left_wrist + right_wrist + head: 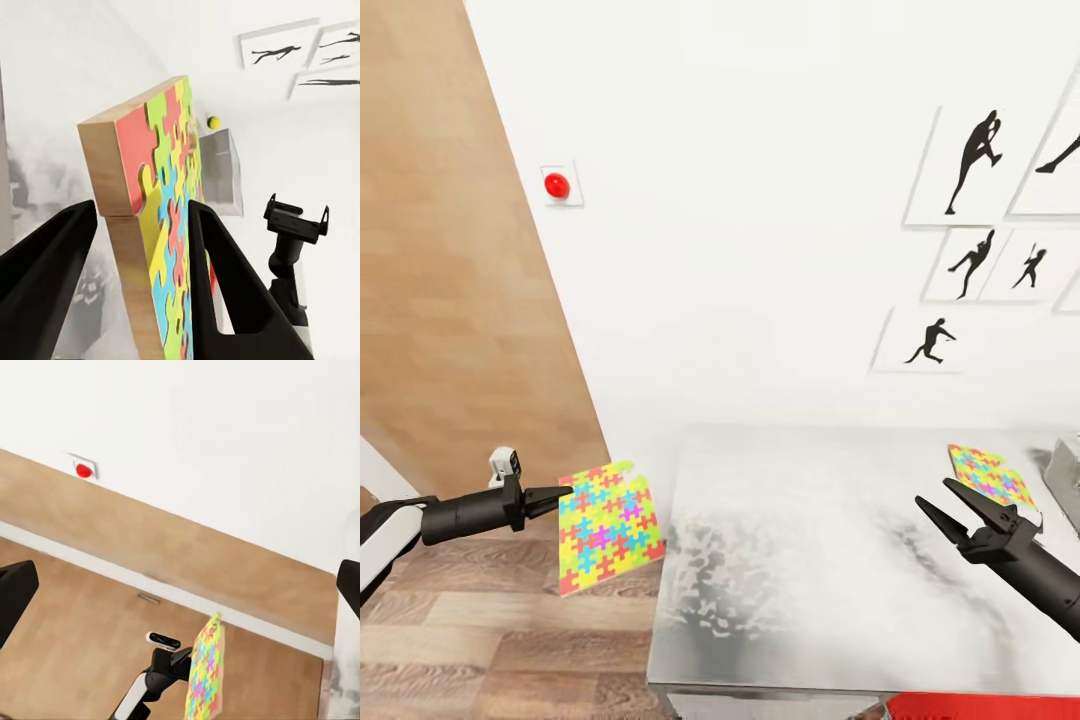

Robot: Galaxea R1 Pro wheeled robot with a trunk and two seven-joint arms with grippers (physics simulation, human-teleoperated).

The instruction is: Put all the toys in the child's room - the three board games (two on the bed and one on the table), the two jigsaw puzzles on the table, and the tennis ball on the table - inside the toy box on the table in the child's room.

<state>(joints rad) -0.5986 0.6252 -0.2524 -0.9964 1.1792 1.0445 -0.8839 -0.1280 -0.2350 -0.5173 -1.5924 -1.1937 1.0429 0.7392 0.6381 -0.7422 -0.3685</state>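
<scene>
My left gripper (567,491) is shut on the edge of one of the jigsaw puzzles (607,526), a thin board of yellow, pink, blue and green pieces. It hangs over the wooden floor just left of the table (810,570). In the left wrist view the board (161,225) stands between both fingers (225,285). A second jigsaw puzzle (992,474) lies flat on the table at the right. My right gripper (935,493) hovers open just in front of it. The grey toy box (1067,470) peeks in at the right edge; the left wrist view shows the toy box (222,171) with the tennis ball (214,121) beyond it.
A white wall with a red button (557,184) and silhouette pictures (970,165) rises behind the table. A wood-panelled wall (450,300) stands at the left. A red strip (980,706) shows at the bottom edge below the table front.
</scene>
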